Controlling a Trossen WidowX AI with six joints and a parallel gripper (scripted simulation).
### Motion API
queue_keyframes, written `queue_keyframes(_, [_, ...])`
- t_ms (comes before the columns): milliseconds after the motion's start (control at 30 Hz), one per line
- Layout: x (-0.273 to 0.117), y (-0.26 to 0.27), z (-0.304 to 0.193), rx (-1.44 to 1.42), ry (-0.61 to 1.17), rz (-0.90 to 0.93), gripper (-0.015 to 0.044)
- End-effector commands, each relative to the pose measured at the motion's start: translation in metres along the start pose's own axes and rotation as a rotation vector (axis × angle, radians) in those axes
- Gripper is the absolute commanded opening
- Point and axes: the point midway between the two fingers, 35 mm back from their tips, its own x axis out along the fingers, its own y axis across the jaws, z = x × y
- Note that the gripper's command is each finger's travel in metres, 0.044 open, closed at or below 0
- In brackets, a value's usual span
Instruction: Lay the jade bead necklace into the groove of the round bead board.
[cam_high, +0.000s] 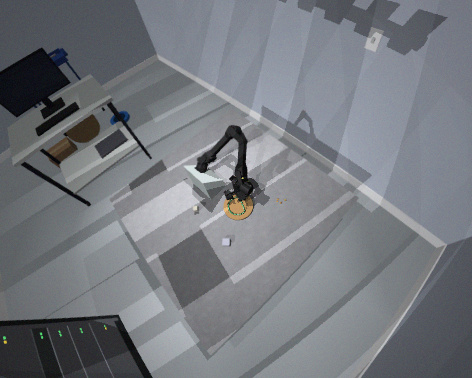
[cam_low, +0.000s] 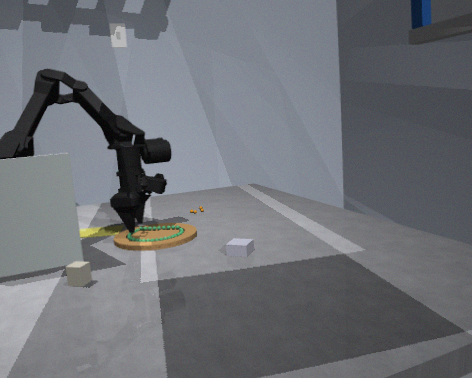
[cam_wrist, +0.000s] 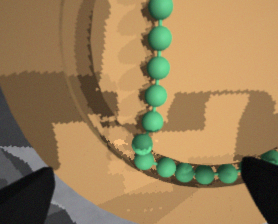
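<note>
The jade bead necklace (cam_high: 237, 215) (cam_low: 150, 240) (cam_wrist: 158, 67) lies as a green loop on the round bead board (cam_high: 240, 218) (cam_low: 121, 243) (cam_wrist: 30, 50). In the wrist view, the beads along the bottom sit in the curved groove. The upward run of beads lies on the flat wood inside the groove, with bare groove to its left. Two beads crowd together at the corner between these runs. My gripper (cam_high: 236, 197) (cam_low: 136, 227) (cam_wrist: 148, 170) is open and low over the board's edge, its fingers wide apart on either side of that corner. Its right fingertip hides some beads.
A pale upright panel (cam_high: 205, 181) (cam_low: 37, 215) stands beside the board. A beige block (cam_high: 195, 209) (cam_low: 79, 274) and a pale lilac block (cam_high: 226, 242) (cam_low: 240, 247) lie nearby. Small orange pieces (cam_low: 201, 209) lie beyond the board. A yellow flat thing (cam_low: 95, 232) shows behind the panel.
</note>
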Motion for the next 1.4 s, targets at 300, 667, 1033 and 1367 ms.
queue_keyframes(300, [-0.001,0.001,0.001,-0.008,-0.002,0.001,0.044])
queue_keyframes(667, [-0.02,0.0,0.067,0.241,-0.007,-0.002,0.0177])
queue_keyframes(1033, [-0.035,-0.009,0.107,0.403,-0.007,0.001,0.012])
queue_keyframes(1367, [-0.027,-0.009,0.106,0.395,-0.008,0.004,0.012])
